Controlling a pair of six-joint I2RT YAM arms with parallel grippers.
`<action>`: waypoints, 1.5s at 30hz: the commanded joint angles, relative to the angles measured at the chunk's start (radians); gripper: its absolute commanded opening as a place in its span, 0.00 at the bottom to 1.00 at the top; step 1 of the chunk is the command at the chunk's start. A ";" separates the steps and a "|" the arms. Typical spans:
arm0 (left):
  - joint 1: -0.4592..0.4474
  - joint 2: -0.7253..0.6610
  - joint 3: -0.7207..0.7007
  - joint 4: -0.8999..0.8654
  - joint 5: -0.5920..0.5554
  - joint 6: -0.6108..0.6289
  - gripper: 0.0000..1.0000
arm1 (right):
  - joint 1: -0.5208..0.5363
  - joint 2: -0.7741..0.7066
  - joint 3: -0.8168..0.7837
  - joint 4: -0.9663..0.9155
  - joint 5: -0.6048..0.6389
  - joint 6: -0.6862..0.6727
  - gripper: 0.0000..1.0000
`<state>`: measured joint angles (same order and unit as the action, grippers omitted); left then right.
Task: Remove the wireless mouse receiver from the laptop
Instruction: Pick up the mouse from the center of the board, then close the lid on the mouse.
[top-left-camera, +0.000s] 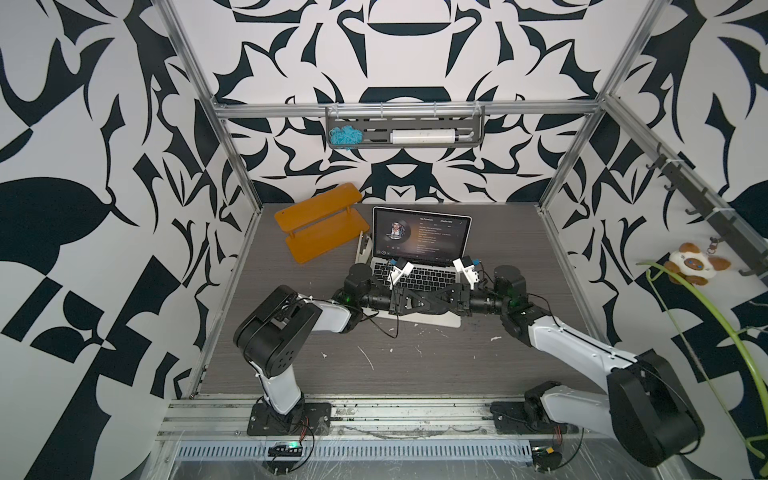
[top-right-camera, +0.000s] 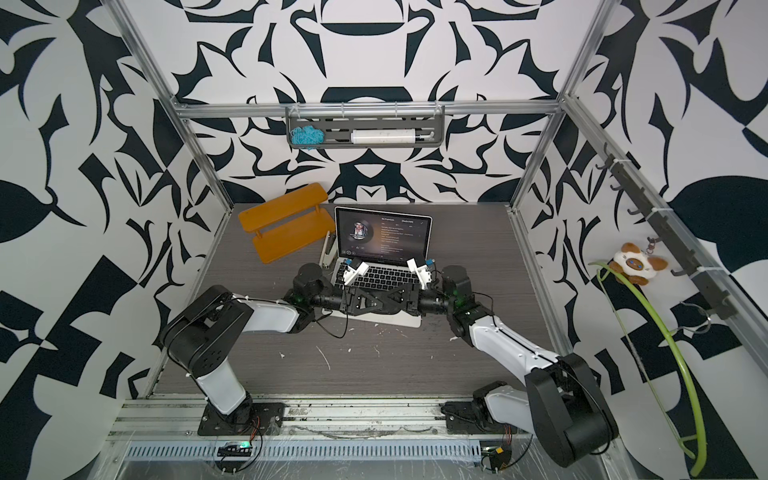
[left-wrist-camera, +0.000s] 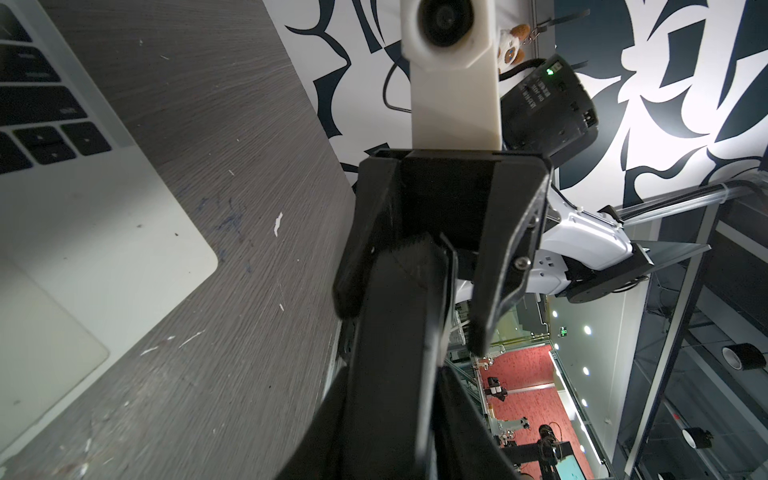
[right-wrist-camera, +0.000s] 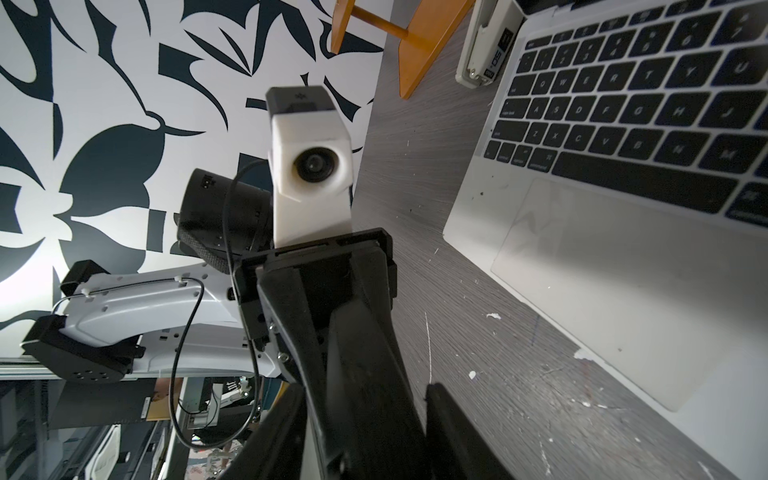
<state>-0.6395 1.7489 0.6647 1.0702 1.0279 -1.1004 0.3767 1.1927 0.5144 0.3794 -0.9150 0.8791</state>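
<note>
The laptop (top-left-camera: 428, 274) (top-right-camera: 386, 272) sits open toward 12 o'clock on the grey surface (top-left-camera: 415, 365). Its screen is lit with a dark music player and a round portrait. Both arms reach in low from 9 and 3 o'clock, and they meet head-on above the trackpad (right-wrist-camera: 582, 291), at 6 o'clock of the keyboard.

In the left wrist view the left gripper (left-wrist-camera: 428, 253) has its jaws apart. A black object is pinched between them. The right gripper (right-wrist-camera: 368, 392) has its jaws spread apart, 1 on each side of that black object. In both top views the 2 sets of fingers overlap into a black X shape. The receiver is too small to make out in any view.

A white stapler (top-left-camera: 363, 249) lies just beside the laptop's left edge, at 9 o'clock of the screen. An orange 2-tier shelf (top-left-camera: 322, 226) stands at 10 o'clock of the laptop, near the stapler. A brown and white plush toy (top-left-camera: 692, 268) hangs on the wall at 3 o'clock, well apart from everything on the surface.
</note>
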 joint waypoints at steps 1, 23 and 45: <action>0.006 0.011 -0.008 0.044 0.009 0.005 0.09 | -0.022 -0.048 0.033 -0.014 -0.058 -0.006 0.56; 0.018 -0.002 -0.017 0.064 0.032 -0.021 0.12 | -0.027 -0.063 0.012 -0.155 -0.156 -0.100 0.30; 0.044 -0.025 -0.035 0.123 0.043 -0.066 0.45 | -0.019 -0.021 0.020 -0.187 -0.127 -0.146 0.15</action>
<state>-0.6132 1.7462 0.6449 1.1103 1.0695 -1.1526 0.3508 1.1801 0.5167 0.2024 -1.0298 0.7513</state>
